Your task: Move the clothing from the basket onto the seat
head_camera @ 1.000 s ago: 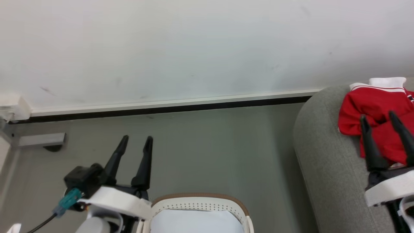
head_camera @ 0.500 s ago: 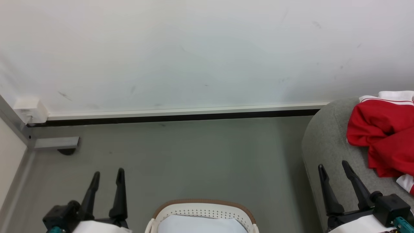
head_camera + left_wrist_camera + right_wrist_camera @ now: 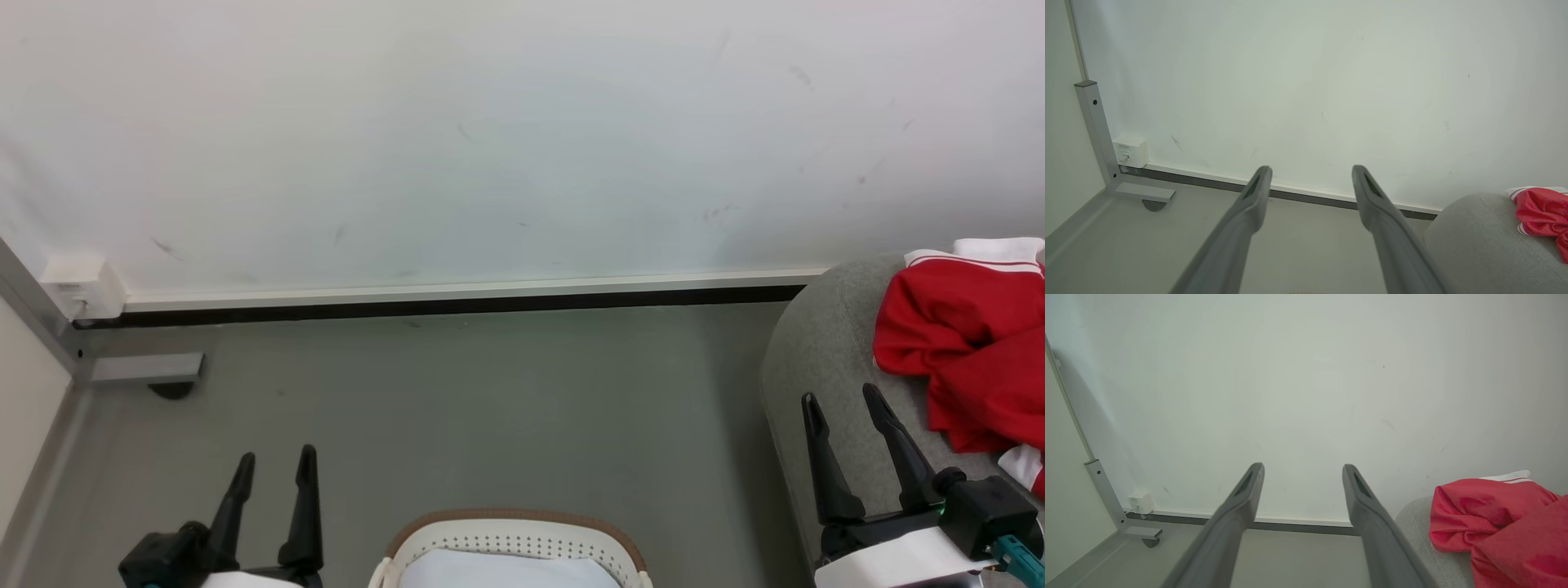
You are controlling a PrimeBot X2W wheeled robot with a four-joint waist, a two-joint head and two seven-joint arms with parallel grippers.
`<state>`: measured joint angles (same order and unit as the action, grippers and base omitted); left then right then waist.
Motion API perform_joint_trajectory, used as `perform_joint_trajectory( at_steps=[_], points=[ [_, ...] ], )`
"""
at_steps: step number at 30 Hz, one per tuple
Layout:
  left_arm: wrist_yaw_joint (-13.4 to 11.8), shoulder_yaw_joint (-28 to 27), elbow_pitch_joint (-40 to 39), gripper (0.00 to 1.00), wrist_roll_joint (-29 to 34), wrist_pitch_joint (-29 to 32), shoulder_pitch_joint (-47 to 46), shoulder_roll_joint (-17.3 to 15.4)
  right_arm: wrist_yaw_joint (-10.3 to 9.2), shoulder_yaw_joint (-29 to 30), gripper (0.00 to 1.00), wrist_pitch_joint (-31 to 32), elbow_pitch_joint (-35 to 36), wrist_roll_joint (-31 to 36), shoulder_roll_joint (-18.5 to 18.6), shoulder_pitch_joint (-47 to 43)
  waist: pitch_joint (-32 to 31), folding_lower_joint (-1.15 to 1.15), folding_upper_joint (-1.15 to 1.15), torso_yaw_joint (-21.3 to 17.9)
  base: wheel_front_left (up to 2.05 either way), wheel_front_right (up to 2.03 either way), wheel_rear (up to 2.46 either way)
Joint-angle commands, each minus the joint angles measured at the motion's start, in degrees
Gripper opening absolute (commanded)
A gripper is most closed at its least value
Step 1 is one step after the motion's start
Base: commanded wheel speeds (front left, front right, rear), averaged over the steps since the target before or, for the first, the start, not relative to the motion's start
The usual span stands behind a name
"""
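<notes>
Free room and obstacles:
- Floor [image 3: 506, 392]: open grey stretch from the basket [image 3: 514, 524] to the wall [image 3: 490, 122], passable across its width.
- Wall: closes the far side.
- Metal frame foot [image 3: 147, 367]: far-left corner, on the floor; white box [image 3: 82, 286] on the wall above it.
- Basket: low, centre, apart from the left gripper [image 3: 276, 456].
- Seat [image 3: 816, 343]: bulky rounded mass blocking the right; the right gripper [image 3: 841, 394] shows against its left edge.
- Clothing [image 3: 963, 343]: heaped on the seat, near the right gripper, apart from it.

I see the red clothing [image 3: 967, 343], white collar at the far end, lying crumpled on the light-grey seat [image 3: 816, 367] to my right. The cream basket [image 3: 513, 541] with its brown rim sits low in front of me, pale lining [image 3: 506, 570] showing inside.
</notes>
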<state>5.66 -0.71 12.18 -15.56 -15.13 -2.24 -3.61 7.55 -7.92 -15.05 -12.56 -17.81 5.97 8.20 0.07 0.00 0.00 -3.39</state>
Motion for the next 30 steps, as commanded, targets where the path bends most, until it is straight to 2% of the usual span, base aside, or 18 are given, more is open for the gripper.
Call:
perform_joint_trajectory(
  at_steps=[1,9,10,14,30],
  points=[
    [0.32,-0.43,0.19,1.00,0.63,-0.02,-0.34,0.15,-0.13,0.14,1.00,-0.14,0.27,-0.01,0.09,0.22,-0.02,0.00,0.00,-0.10,0.00,0.00,0.00],
    [1.07,-1.23,0.82,1.00,1.36,-0.02,-0.63,0.53,-0.13,-0.56,1.00,-0.15,-0.21,-0.28,0.03,-0.16,-0.24,0.00,0.00,-0.23,0.00,0.00,0.00],
    [0.95,-1.03,0.68,0.00,0.91,0.00,-0.23,0.63,0.00,-0.68,0.00,0.00,-0.23,-0.01,-0.21,-0.07,-0.25,0.00,0.00,-0.23,0.00,0.00,0.00],
    [0.94,-0.93,2.42,0.00,0.12,0.36,0.42,1.02,0.01,-0.81,0.00,0.29,-1.48,-0.74,-0.55,-1.26,-0.26,0.00,0.00,-0.21,0.00,0.00,0.00],
    [1.15,-2.03,2.28,0.00,-16.12,4.91,-0.70,0.93,-0.01,2.15,0.00,4.55,-1.47,-16.65,-0.84,-1.24,-0.23,0.00,0.00,0.25,0.00,0.00,0.00]
  ],
)
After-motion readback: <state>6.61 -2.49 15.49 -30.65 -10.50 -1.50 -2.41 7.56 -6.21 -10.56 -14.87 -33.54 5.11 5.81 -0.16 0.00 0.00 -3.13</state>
